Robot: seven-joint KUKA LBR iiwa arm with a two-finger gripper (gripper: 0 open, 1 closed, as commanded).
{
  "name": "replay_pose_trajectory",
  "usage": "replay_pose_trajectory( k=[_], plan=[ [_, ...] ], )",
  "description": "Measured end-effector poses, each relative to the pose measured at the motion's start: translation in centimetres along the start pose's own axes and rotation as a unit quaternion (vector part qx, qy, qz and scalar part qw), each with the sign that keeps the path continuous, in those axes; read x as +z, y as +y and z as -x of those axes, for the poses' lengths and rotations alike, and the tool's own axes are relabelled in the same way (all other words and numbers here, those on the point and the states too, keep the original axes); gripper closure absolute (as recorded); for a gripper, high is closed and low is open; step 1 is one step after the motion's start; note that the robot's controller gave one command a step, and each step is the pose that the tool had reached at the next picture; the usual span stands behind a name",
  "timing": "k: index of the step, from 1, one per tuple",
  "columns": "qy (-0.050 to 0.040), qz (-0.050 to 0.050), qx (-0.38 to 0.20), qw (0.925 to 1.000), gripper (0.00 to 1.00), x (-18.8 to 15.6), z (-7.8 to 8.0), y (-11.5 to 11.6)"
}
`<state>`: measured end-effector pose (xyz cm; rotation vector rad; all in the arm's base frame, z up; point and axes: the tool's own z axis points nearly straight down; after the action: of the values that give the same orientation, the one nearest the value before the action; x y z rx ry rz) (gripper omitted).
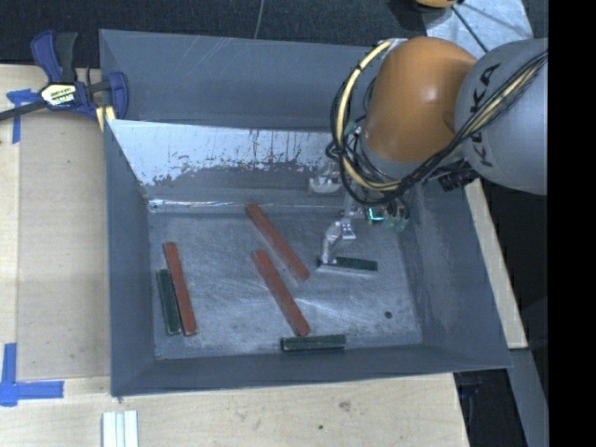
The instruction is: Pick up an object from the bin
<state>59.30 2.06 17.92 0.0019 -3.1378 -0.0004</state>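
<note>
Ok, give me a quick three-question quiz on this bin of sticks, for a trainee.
1. How many red-brown sticks lie in the bin?
2. True or false: the claw is over the two sticks at the left.
3. Which stick is nearest the claw? A) the dark stick on the right B) the dark stick by the front wall C) the red-brown stick at far left

Key: 1. Three. 2. False. 3. A.
</note>
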Motion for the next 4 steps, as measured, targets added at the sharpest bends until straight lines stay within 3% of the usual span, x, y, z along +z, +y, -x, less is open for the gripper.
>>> replay_pose_trajectory(
  k=[1,2,3,4],
  plan=[
    [-0.0037,0.0,0.0,1.0,0.0,-0.4,0.2,0.0],
    [-0.0077,0.001,0.01,0.9999,0.0,3.8,-1.0,-3.3],
    [-0.0151,0.0,0.083,0.9965,1.0,10.2,3.3,-2.8],
    [-0.015,0.0,0.082,0.9965,1.0,10.2,3.3,-2.8]
  ],
)
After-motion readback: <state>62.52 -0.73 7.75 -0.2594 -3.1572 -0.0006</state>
